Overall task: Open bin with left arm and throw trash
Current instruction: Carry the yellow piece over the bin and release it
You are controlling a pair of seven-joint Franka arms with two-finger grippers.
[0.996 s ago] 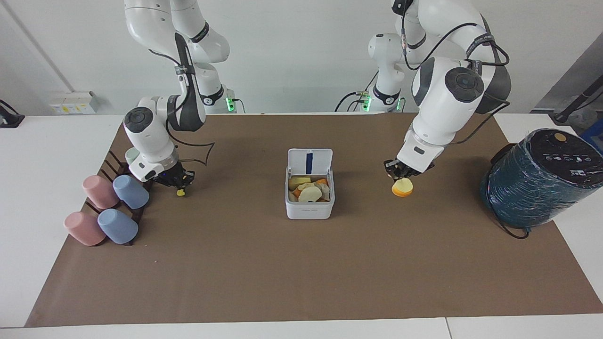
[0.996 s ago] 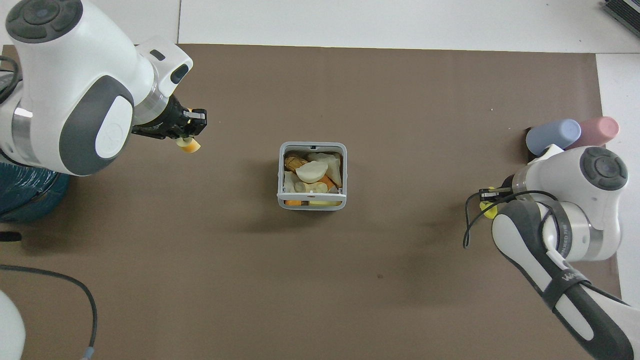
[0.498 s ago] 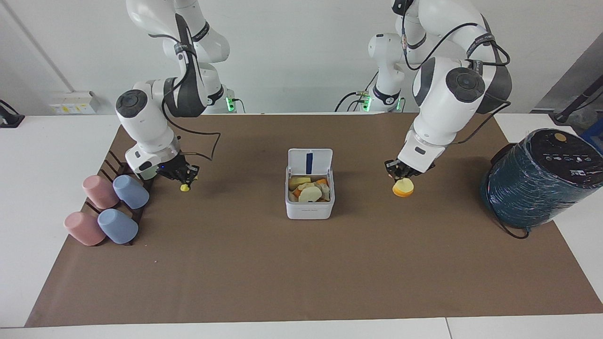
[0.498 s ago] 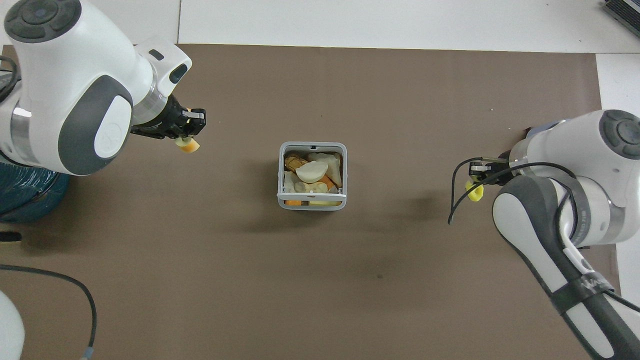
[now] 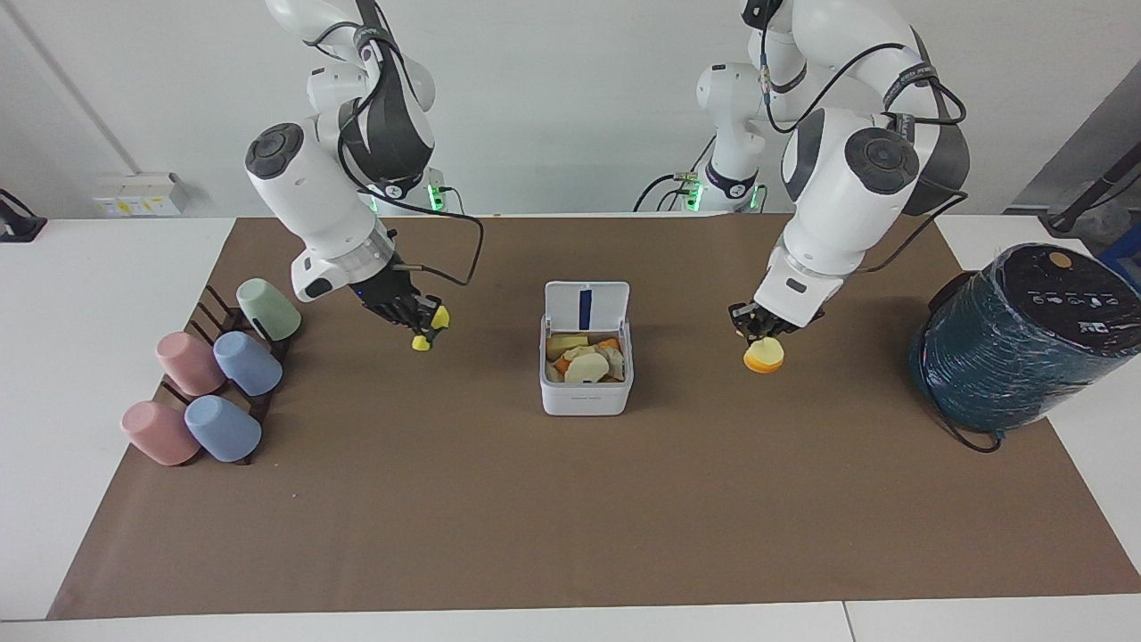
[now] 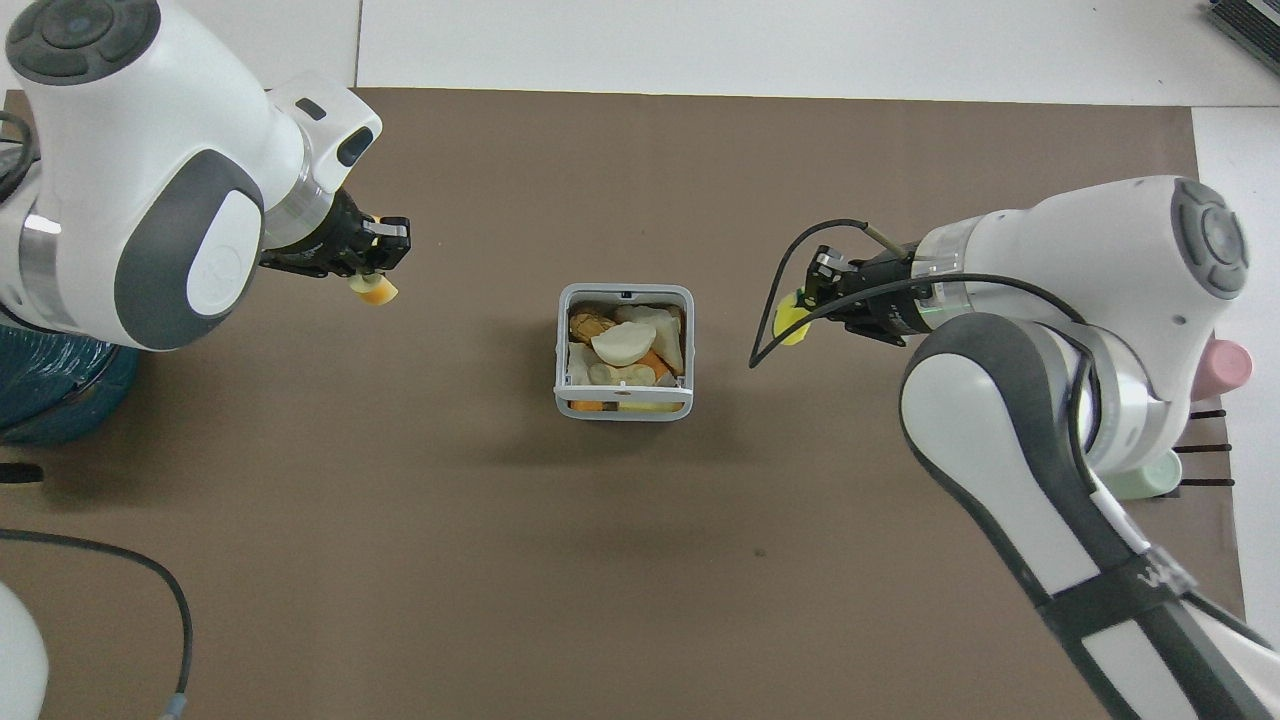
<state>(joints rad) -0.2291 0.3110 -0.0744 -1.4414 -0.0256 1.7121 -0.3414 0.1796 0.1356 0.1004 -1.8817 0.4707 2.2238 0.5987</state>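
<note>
Left gripper is clamped on a yellow-orange scrap, which hangs under the fingertips. We read it as hovering well above the brown mat, toward the left arm's end of the table, between the bin and the dark teal cylinder. The scrap doesn't touch the mat.

Right gripper is pinched on a bright yellow scrap. It's raised over the mat between the bin and the cup rack, well apart from both.

The bin sits mid-mat between the two grippers. Its lid stands upright on the side nearer the robots, with a blue strip down the inside. Inside we see a heap of cream, yellow and orange scraps, reaching about to the rim.

At the right arm's end, pastel cups lie on a dark rack: two pink, two blue, one pale green.
</note>
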